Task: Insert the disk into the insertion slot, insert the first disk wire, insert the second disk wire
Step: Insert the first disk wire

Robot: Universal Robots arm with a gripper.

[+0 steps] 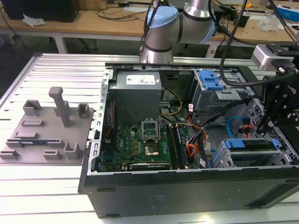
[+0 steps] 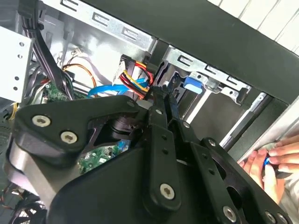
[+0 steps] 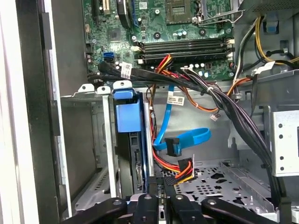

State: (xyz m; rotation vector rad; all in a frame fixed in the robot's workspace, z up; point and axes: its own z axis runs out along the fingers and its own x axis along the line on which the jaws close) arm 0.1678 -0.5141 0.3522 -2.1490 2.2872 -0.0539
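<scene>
Holding the black plug of the first disk wire (image 3: 184,165) in my gripper (image 3: 163,186), fingers almost closed on it, I should keep it square to the disk (image 3: 126,116), already seated in the insertion slot (image 3: 106,154), and push gently, I think.

The gripper (image 3: 161,186) is being cut off by the first wrist view's edge and is covering one end of the disk (image 3: 134,158) — the plug of the first disk wire (image 3: 180,165) is hiding partly behind it. A hand (image 2: 273,161) is running off the second wrist view's edge.
</scene>
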